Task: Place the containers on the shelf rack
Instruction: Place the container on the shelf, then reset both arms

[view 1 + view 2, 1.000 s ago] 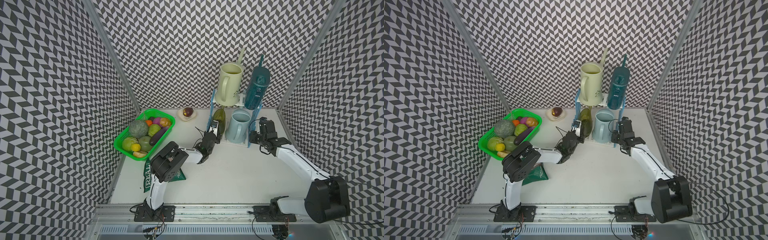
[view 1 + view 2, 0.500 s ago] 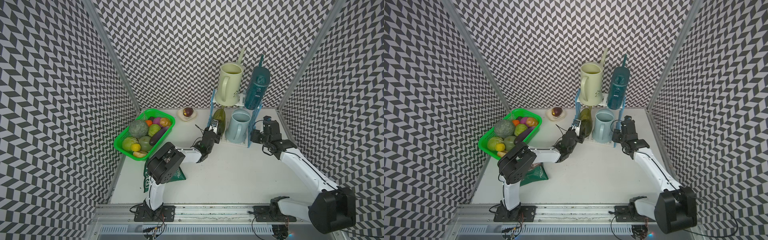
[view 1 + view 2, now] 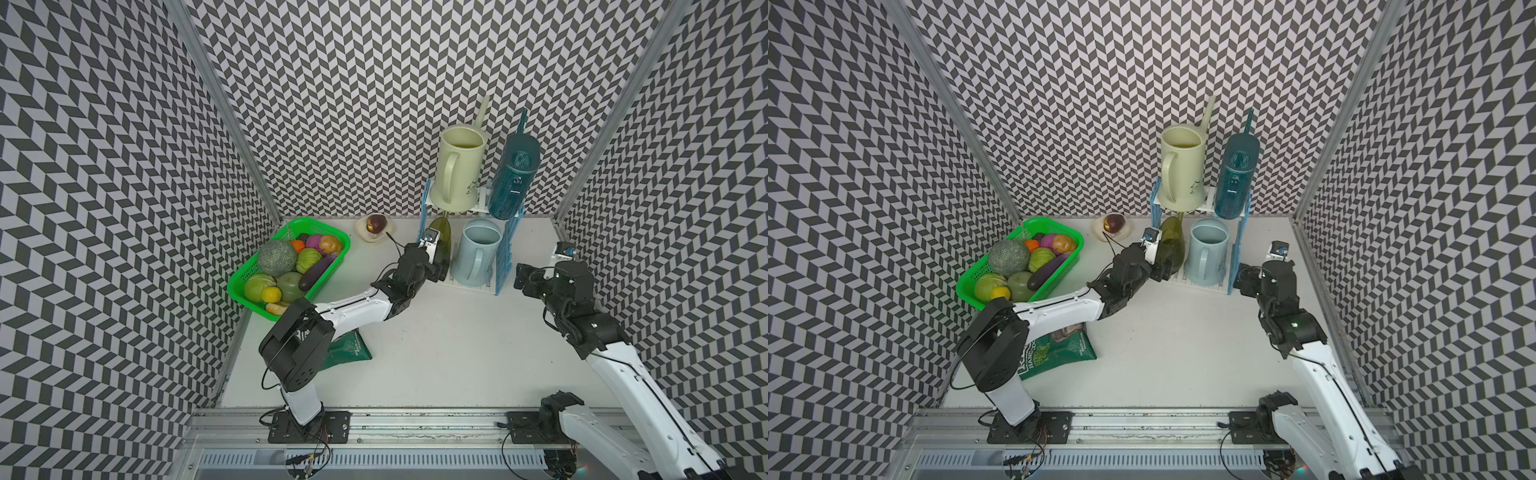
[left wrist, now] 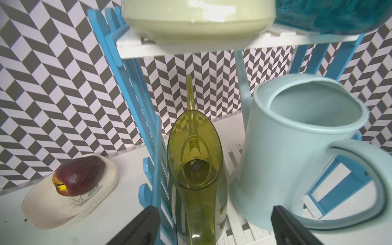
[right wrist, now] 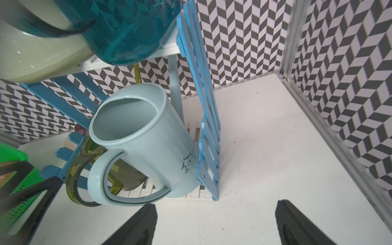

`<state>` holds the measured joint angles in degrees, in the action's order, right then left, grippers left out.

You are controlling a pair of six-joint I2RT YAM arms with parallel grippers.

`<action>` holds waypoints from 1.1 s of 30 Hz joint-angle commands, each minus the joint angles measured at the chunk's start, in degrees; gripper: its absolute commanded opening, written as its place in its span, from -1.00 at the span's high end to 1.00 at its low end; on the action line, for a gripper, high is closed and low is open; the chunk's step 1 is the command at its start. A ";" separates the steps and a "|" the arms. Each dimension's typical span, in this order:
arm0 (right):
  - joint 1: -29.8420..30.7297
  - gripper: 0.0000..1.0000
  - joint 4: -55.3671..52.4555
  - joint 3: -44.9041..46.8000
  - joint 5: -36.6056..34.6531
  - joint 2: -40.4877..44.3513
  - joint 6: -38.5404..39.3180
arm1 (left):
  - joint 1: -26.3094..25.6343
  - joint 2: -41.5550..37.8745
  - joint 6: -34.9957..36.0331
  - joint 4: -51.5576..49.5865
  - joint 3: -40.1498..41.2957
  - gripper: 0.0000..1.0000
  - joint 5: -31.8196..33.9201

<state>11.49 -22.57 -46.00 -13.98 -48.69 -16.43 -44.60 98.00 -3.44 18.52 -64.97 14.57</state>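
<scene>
Four plastic long-spouted watering cans stand on the small two-tier rack (image 3: 504, 257) of white slatted shelves and light blue side panels at the worktop's (image 3: 436, 353) back edge: the cream jug-shaped can (image 3: 459, 174) and translucent dark teal can (image 3: 512, 187) on top, the translucent olive-green can (image 3: 441, 239) and pale blue jug-shaped can (image 3: 473, 257) below. We see the left gripper (image 4: 214, 224) with fingers spread wide either side of the olive-green can's handle, not closed on it, and the right gripper (image 5: 215, 220) just beside the rack's right-hand panel, fingers wide and empty.

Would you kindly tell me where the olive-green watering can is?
In both top views the olive-green watering can stands on the lower tier of the shelf rack, at its left end, beside the pale blue can.
</scene>
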 commanded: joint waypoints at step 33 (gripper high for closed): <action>-14.22 -0.99 73.68 43.90 2.98 -0.38 10.51 | 44.06 -19.53 6.11 36.36 46.76 -1.00 -14.66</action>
<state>-2.44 37.95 -2.74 -13.32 -46.68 -6.94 -1.02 75.66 5.30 41.71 -19.66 -0.45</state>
